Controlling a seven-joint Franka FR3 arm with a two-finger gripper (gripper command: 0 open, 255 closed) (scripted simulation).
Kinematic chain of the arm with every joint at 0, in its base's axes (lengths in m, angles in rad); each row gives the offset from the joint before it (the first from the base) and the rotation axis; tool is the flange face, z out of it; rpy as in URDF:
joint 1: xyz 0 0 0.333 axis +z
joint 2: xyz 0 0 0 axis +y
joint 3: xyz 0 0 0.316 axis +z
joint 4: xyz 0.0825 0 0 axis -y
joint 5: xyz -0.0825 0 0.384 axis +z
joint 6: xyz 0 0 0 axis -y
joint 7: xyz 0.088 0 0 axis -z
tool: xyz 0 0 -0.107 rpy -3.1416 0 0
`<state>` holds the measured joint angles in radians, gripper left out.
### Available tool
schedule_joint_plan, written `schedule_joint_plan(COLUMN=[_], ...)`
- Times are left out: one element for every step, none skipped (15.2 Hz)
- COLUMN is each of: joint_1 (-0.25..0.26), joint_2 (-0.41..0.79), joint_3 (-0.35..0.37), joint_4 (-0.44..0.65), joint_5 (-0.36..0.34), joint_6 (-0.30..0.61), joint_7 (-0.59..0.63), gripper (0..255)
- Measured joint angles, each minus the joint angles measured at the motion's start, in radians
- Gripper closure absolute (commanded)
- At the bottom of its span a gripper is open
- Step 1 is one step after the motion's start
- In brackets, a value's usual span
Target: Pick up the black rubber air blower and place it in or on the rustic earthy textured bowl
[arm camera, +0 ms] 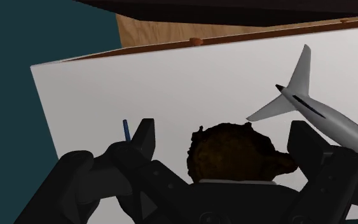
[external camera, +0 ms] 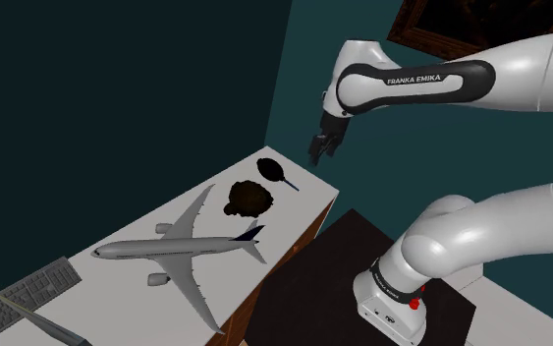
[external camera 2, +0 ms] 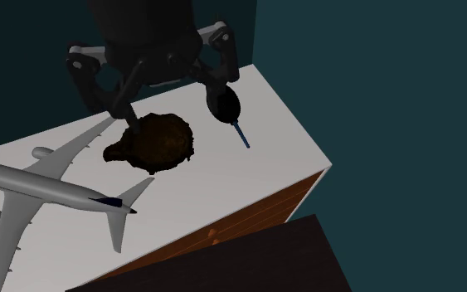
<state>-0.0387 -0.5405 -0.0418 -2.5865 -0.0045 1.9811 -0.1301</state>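
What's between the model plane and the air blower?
The dark brown bowl sits between the model plane and the black air blower; the shoulder view shows it.

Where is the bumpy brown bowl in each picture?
Shoulder view: the bowl is near the middle, just above the tail of the toy airplane.
Second exterior view: upper middle, above the airplane's tail.
Wrist view: the bowl lies beside the airplane's tail.
Shared landmark: the airplane's tail, next to the bowl in every view.

Black bulb-shaped air blower with blue nozzle; mottled dark-brown, rough-textured bowl; plain white surface edged in orange-brown wood grain; grey model airliner with navy tail marking; dark teal walls.
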Motion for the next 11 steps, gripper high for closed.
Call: schedule_joint_plan(joint_1=[-0.004,-0.007,-0.01,-0.014,-0.015,-0.02,-0.024,-0.029,-0.031,-0.036,-0.038], joint_2=[0.031,0.066,0.105,0.138,0.176,0.214,0.256,0.296,0.338,0.378,0.416], joint_3=[-0.004,-0.005,-0.009,-0.012,-0.011,-0.016,-0.021,-0.024,-0.026,-0.031,-0.032], joint_4=[-0.007,-0.002,-0.003,0.004,0.006,0.007,0.016,0.019,0.033,0.047,0.058], joint_5=[-0.007,-0.012,-0.018,-0.024,-0.028,-0.035,-0.041,-0.048,-0.053,-0.059,-0.063], joint_6=[0.041,0.075,0.116,0.146,0.184,0.223,0.26,0.3,0.33,0.36,0.39], joint_7=[-0.004,-0.006,-0.01,-0.013,-0.01,-0.014,-0.018,-0.021,-0.02,-0.025,-0.024], gripper=[0,0,0,0,0,0,0,0,0,0,0])
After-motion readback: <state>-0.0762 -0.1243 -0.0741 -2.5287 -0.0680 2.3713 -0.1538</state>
